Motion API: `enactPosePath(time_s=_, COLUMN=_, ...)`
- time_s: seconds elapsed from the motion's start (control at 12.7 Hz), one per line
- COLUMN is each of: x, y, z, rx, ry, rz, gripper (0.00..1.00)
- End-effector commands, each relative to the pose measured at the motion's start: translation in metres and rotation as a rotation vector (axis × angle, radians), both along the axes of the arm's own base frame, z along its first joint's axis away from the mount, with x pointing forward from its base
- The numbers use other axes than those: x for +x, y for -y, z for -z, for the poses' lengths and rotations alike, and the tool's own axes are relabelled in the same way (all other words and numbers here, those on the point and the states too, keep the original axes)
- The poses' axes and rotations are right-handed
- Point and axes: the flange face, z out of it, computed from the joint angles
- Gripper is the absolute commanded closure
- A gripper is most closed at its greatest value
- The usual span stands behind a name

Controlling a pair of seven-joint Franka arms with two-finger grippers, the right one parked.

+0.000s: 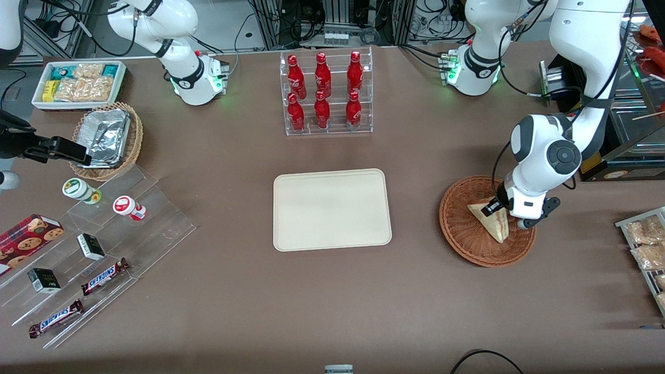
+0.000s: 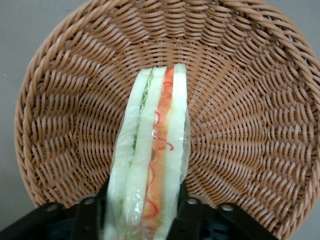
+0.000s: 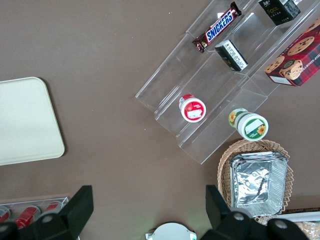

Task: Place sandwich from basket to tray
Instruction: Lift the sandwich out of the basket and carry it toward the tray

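The sandwich [image 1: 491, 221] is a pale triangular wedge with red and green filling, standing on edge in the reddish-brown wicker basket [image 1: 457, 239] toward the working arm's end of the table. My left gripper [image 1: 506, 215] is down in the basket, with one black finger on each flat side of the sandwich's wide end. In the left wrist view the sandwich [image 2: 155, 150] runs out from between the fingers of the gripper [image 2: 142, 220] over the basket's weave [image 2: 240, 125]. The cream tray [image 1: 332, 209] lies bare at the table's middle; it also shows in the right wrist view [image 3: 25, 120].
A clear rack of red bottles [image 1: 327, 93] stands farther from the camera than the tray. A stepped clear display with snacks [image 1: 104, 234], a tan basket of foil containers [image 1: 106, 137] and a white bin [image 1: 78, 83] are toward the parked arm's end. A packet rack [image 1: 644, 244] is beside the basket.
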Motion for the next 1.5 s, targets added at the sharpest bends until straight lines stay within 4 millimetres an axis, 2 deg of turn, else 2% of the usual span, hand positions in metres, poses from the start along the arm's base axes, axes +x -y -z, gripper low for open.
enactPosePath(time_s=0.0, x=0.005, y=0.002, z=-0.026, rx=0.010, ry=0.004, rz=0.016, gripper=1.00)
enactPosePath(time_s=0.16, x=0.023, y=0.015, z=-0.058, rx=0.016, ry=-0.037, rz=0.040, gripper=1.00)
enactPosePath(time_s=0.32, x=0.037, y=0.043, z=-0.087, rx=0.020, ry=-0.076, rz=0.124, gripper=1.00)
enactPosePath(time_s=0.47, x=0.040, y=0.073, z=-0.103, rx=0.019, ry=-0.091, rz=0.207, gripper=1.00)
enactPosePath(time_s=0.63, x=0.031, y=0.114, z=-0.103, rx=0.018, ry=-0.088, rz=0.279, gripper=1.00)
enactPosePath(time_s=0.79, x=0.029, y=0.169, z=-0.091, rx=0.013, ry=-0.098, rz=0.352, gripper=1.00)
enactPosePath(time_s=1.03, x=0.017, y=0.239, z=-0.084, rx=0.001, ry=-0.091, rz=0.434, gripper=1.00)
enactPosePath(time_s=1.11, x=0.010, y=0.270, z=-0.080, rx=0.002, ry=-0.089, rz=0.422, gripper=1.00)
enactPosePath(time_s=1.34, x=-0.004, y=0.345, z=-0.064, rx=-0.004, ry=-0.082, rz=0.417, gripper=1.00)
enactPosePath(time_s=1.42, x=-0.008, y=0.364, z=-0.056, rx=-0.005, ry=-0.085, rz=0.410, gripper=1.00)
